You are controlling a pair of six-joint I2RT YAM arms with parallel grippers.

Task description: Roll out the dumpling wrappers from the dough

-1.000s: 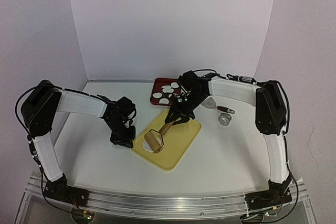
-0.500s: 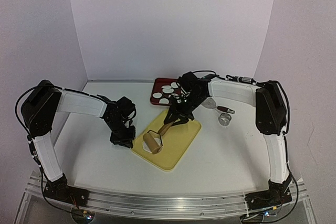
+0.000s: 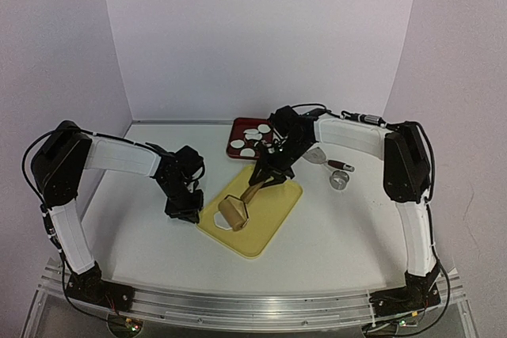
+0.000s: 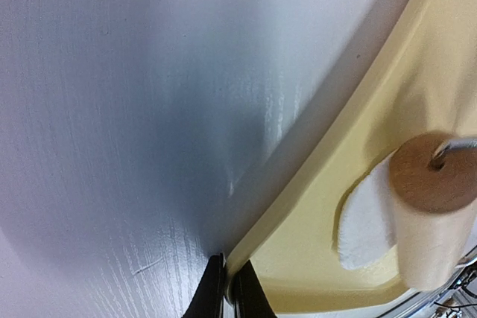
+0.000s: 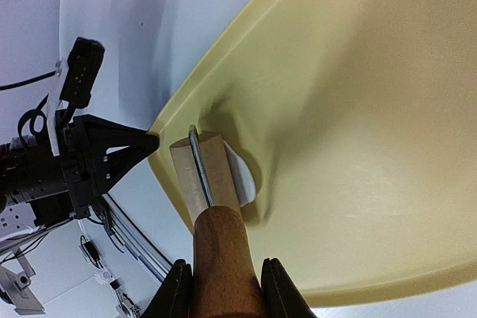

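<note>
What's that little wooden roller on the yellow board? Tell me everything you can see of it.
It is a small rolling pin: a pale wooden drum on a thin metal bracket, joined to a darker, rounded wooden handle. The drum lies on the near left part of the yellow board, pressing on a flattened white patch of dough. The handle slants up and back, clamped between the fingers of the right gripper. Nothing else seems to touch it.

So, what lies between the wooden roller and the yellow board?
The dough, a flattened white patch, lies pressed under the roller on the yellow board; the left wrist view shows it clearest.
</note>
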